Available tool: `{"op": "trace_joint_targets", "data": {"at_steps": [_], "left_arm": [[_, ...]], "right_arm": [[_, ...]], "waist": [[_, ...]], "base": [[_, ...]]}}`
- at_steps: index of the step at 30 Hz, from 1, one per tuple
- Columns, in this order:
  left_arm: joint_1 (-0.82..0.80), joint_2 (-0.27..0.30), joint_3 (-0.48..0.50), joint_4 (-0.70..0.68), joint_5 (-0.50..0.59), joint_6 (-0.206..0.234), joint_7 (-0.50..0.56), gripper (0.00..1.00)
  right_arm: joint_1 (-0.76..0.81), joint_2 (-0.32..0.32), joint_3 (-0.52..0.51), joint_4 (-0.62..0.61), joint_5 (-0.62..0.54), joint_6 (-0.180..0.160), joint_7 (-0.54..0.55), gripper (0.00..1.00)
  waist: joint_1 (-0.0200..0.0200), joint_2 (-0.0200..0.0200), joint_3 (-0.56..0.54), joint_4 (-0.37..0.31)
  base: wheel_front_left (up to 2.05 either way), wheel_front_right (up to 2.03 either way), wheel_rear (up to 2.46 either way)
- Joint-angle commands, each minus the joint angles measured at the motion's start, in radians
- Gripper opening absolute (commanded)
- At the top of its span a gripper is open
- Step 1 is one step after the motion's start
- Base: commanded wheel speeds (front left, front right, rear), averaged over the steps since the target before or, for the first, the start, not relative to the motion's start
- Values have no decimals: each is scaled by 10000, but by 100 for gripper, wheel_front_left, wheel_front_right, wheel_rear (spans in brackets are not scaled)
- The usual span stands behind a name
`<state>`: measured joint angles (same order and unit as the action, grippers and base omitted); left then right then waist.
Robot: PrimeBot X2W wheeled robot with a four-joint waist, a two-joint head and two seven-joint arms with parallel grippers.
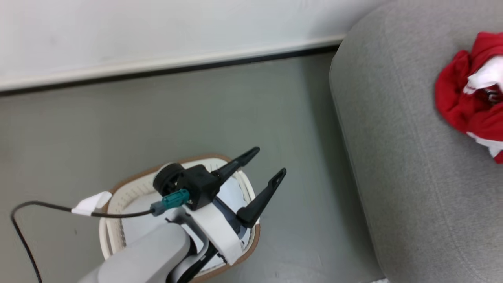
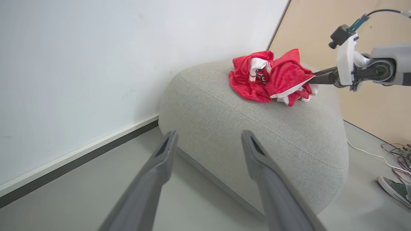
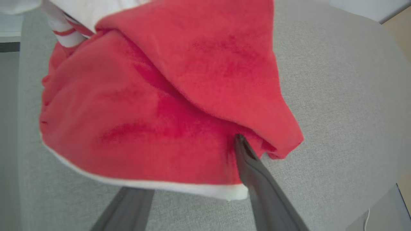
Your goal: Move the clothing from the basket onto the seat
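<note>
The left gripper (image 1: 269, 162) hangs over the basket (image 1: 129, 184), its two dark fingers spread wide with nothing between them and their tips aimed toward 1 o'clock in the head view. A thin black cable (image 1: 39, 205) loops off that arm toward 9 o'clock. The basket stands on the floor (image 1: 157, 118) at 7 o'clock, its brown rim partly hidden behind the arm, and a pale pad (image 1: 141, 222) lies in its bottom.

The right gripper (image 3: 202, 141) is at the seat (image 1: 393, 157), fingers standing apart and pushed into the clothing (image 1: 463, 98). One fingertip meets a red fold. The other finger runs under the white hem, so its tip is hidden.

The clothing lies in a crumpled red heap with white trim on top of the seat, at 2 o'clock in the head view. The seat is light grey woven fabric with rounded edges, and it fills the 3 o'clock side, across a strip of bare floor from the basket.

The floor is smooth and grey. A white wall (image 1: 157, 27) runs across 12 o'clock, with a white skirting (image 1: 157, 65) and a dark strip at its foot. In the left wrist view a tan panel (image 2: 379, 106) stands behind the seat at 2 o'clock. Loose wires (image 2: 398, 150) and a shoe (image 2: 393, 189) lie on the floor at 4 o'clock.
</note>
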<state>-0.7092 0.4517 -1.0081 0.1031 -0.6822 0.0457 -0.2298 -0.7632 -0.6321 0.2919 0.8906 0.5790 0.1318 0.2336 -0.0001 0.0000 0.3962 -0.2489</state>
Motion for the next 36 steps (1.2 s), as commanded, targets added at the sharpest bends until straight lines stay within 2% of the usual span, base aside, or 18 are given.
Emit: {"op": "trace_joint_targets", "data": {"at_steps": [1, 8, 13, 15, 22, 27, 29, 30, 33, 36], "left_arm": [[247, -16, 55, 112, -82, 16, -122, 100], [1082, -254, 333, 478, -433, 78, -286, 100], [1733, -353, 811, 569, -636, 222, -340, 100], [1965, -382, 1099, 567, -628, 298, -345, 100], [2934, -360, 2673, 312, -431, 588, -348, 100], [3461, -252, 3494, 201, -257, 640, -345, 100], [3898, -173, 4078, 163, -61, 720, -345, 100], [3898, -173, 4078, 163, -61, 720, -345, 100], [4310, -201, 4836, 85, 81, 815, -344, 100], [4832, -405, 5537, 80, 191, 838, -345, 100]], "right_arm": [[284, -164, 194, -209, 215, -23, 154, 100], [1348, -936, 1077, -1840, 1096, -23, 1116, 100], [2163, -1290, 842, -3552, 1874, -23, 912, 100], [2452, -1226, 608, -4176, 1962, -23, 569, 100], [3361, -481, -249, -5904, 1293, -23, -446, 100], [3795, 124, -716, -6480, 944, -23, -1129, 100], [4191, 814, -1019, -6742, 603, -23, -1717, 100], [4191, 814, -1019, -6742, 603, -23, -1717, 100], [4665, 1334, -1278, -6839, 283, -23, -2320, 100], [5183, 2066, -1502, -6781, 42, -23, -3113, 100]], "waist": [[1, 0, -682, -79], [1, 0, -2088, -109], [1, 0, -3001, 21], [1, 0, -3319, 155], [1, 0, -4079, 759], [1, 0, -4274, 1159], [1, 0, -4407, 1459], [1, 0, -4407, 1459], [1, 0, -4492, 1762], [1, 0, -4569, 2049]], "base": [[0, 0, 0], [0, 0, 0], [0, 0, 0], [0, 0, 0], [0, 0, 0], [0, 0, 0], [0, 0, 0], [0, 0, 0], [0, 0, 0], [0, 0, 0]]}}
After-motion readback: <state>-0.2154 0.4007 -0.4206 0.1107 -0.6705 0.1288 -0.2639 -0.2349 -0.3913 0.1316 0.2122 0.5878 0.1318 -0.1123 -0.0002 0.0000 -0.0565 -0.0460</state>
